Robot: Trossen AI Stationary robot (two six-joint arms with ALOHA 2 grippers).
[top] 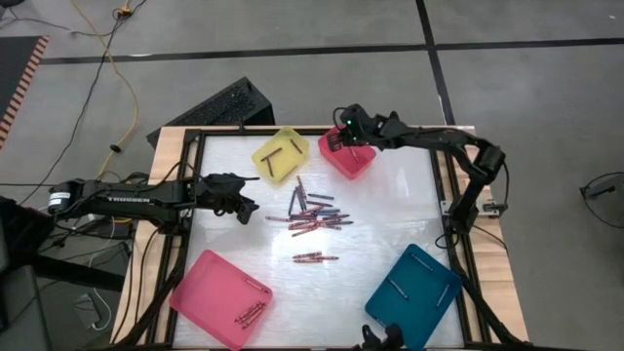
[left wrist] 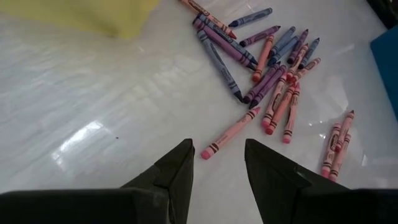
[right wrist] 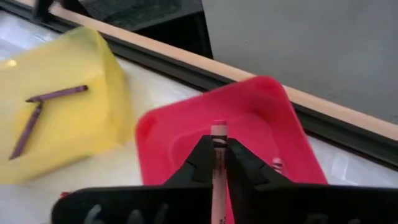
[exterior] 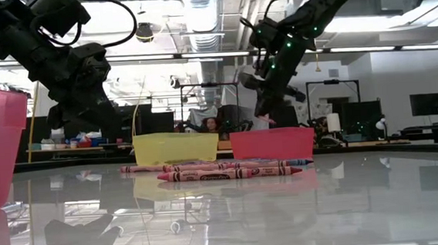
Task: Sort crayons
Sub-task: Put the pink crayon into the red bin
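We are observing the right gripper (right wrist: 219,163) hanging over the small red tray (top: 353,160) at the far edge of the table (top: 390,224), its fingers pressing on either side of a pink crayon (right wrist: 217,171) that is standing between them, tip pointing toward the tray floor. A second crayon (right wrist: 277,164) is lying inside that red tray. Just beside it, the yellow tray (top: 280,153) is holding three dark purple crayons (right wrist: 57,93). We are finding the main heap of crayons (top: 312,214) lying loose at mid-table, red, pink, purple and bluish sticks overlapping, with three lying apart nearer the front. The left gripper (left wrist: 214,165) is hovering low over the table to the left of the heap, fingers parted and gripping nothing, one pink crayon (left wrist: 230,132) lying just ahead of them. The large pink tray (top: 219,295) and the teal tray (top: 414,292) are each holding a few crayons at the front corners.
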